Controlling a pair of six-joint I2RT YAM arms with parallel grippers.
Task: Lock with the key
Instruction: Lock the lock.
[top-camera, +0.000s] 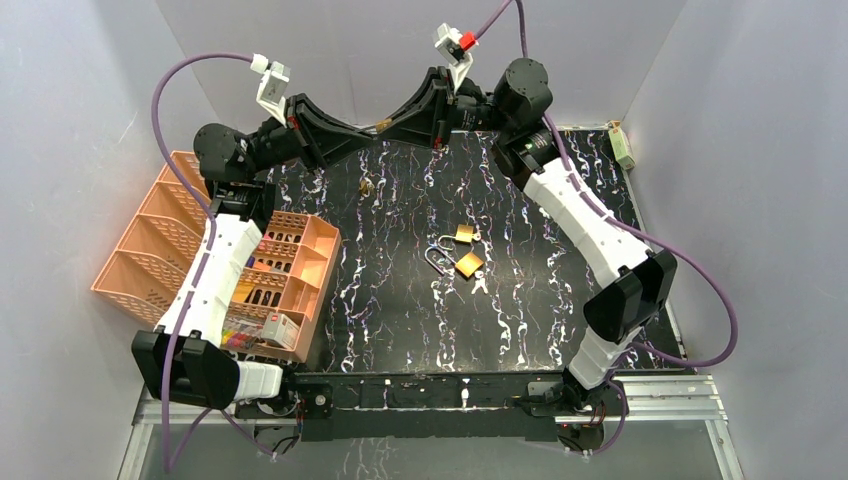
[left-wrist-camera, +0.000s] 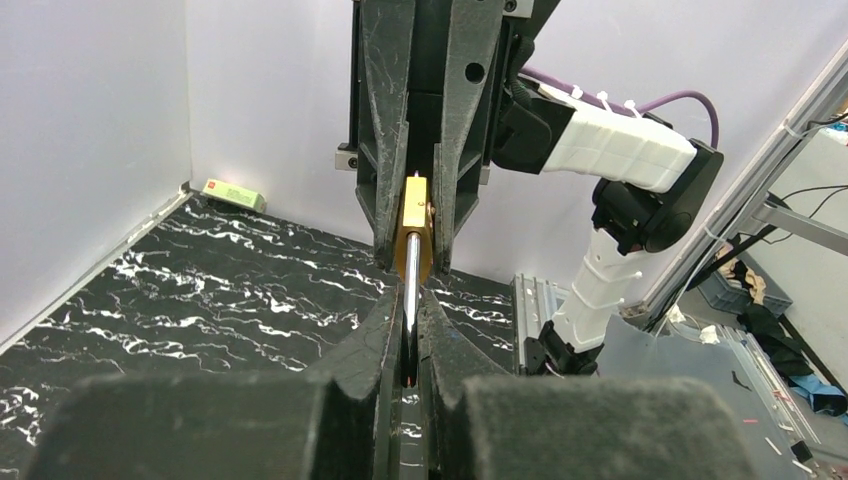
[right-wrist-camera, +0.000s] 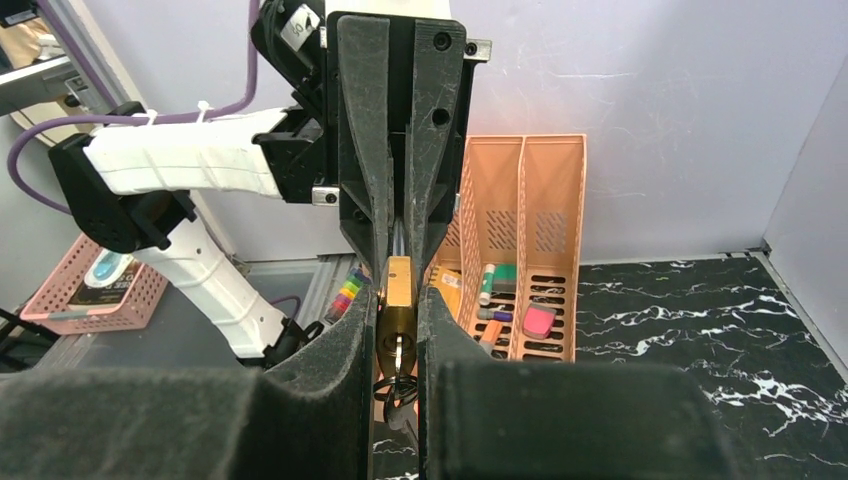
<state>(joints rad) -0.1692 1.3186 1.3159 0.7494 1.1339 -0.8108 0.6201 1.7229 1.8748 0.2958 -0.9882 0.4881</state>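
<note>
1. Looking down from the top camera, you see both arms stretched to the far edge of the marbled table (top-camera: 400, 310). The left gripper (top-camera: 372, 130) and right gripper (top-camera: 392, 122) meet tip to tip above the table, with the brass padlock (top-camera: 383, 125) between them. Two spare padlocks (top-camera: 466, 248) lie near the middle of the table. An orange organizer (top-camera: 150, 240) sits beside the left arm.
2. Turning to the left wrist camera, you find the left fingers closed together on the silver shackle (left-wrist-camera: 411, 285). The shackle runs straight up into the brass body, and the right gripper's fingers pinch that body from the opposite side.
3. Checking the right wrist camera, you see the right fingers clamped on the padlock body, one on each flat face. A small silver piece shows low on the body; you cannot tell from this view whether it is the key.
</note>
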